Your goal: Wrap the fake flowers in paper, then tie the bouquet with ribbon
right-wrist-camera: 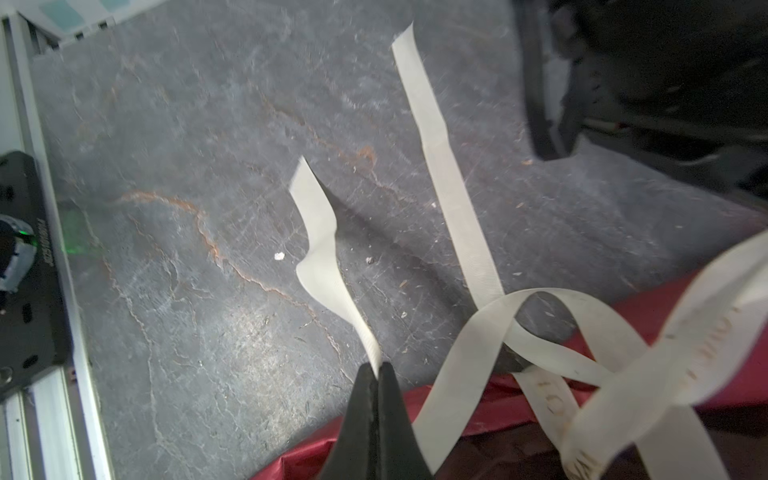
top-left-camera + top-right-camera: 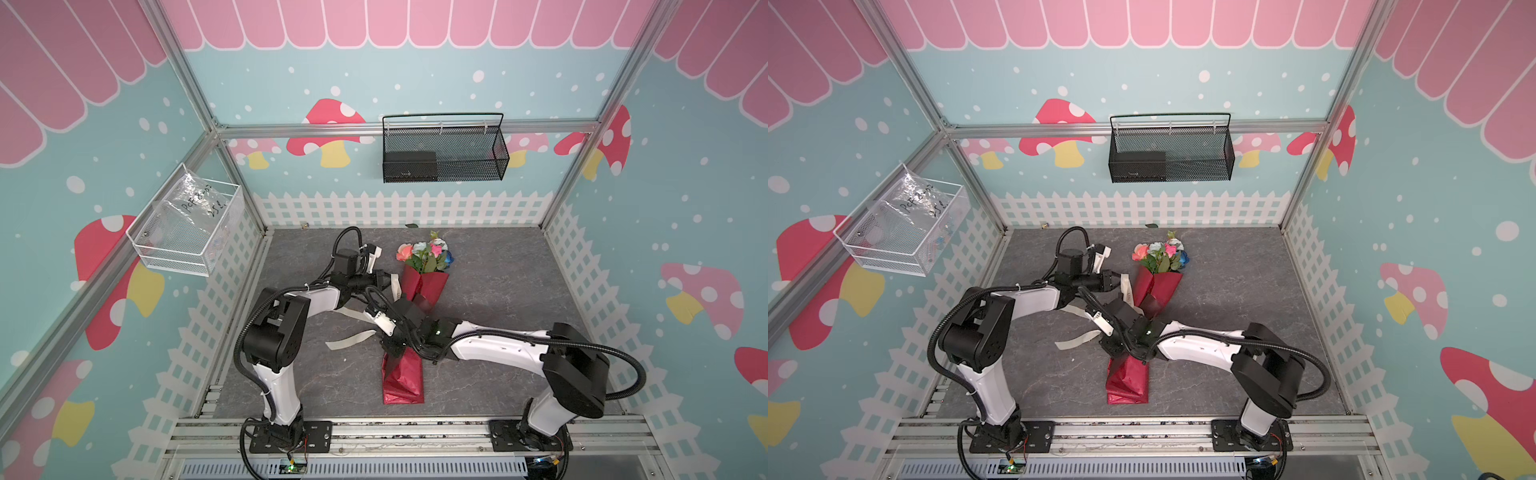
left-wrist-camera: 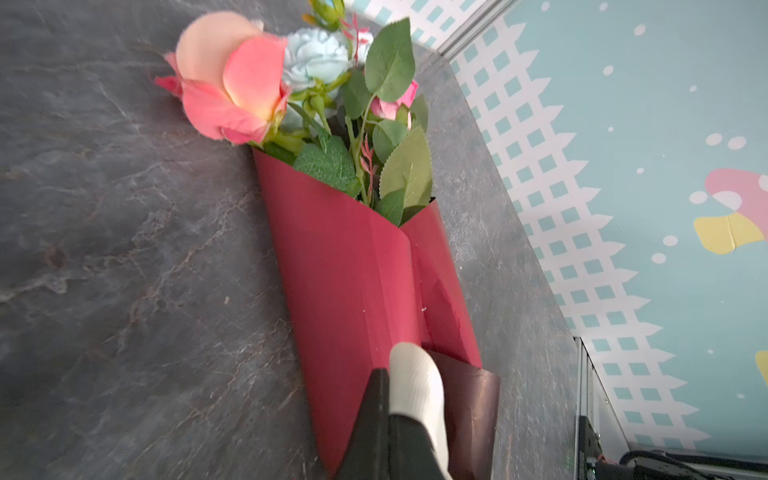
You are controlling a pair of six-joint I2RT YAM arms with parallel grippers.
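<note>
In both top views, left gripper [image 2: 384, 279] clamped shut on a loop of cream ribbon [image 2: 395, 286], just left of the bouquet [image 2: 415, 286] near the mouth of its red paper [image 3: 353, 270]. Right gripper [image 1: 377, 371], across the middle and beside the wrap's waist, pinched tight on one ribbon tail, as seen from the right wrist. Ribbon crossed in a loose loop over the paper; second tail flat on the grey table [image 2: 498, 291]. White wire basket [image 2: 187, 232] on the left wall, black mesh basket [image 2: 444, 149] on the back wall, both well apart. Right arm [image 2: 498, 345] stretched over the bouquet's midsection, wrist hiding it. Bouquet flat on the table, lengthwise from near edge toward back wall, blooms [image 2: 426, 251] at the far end, tilted slightly right.
</note>
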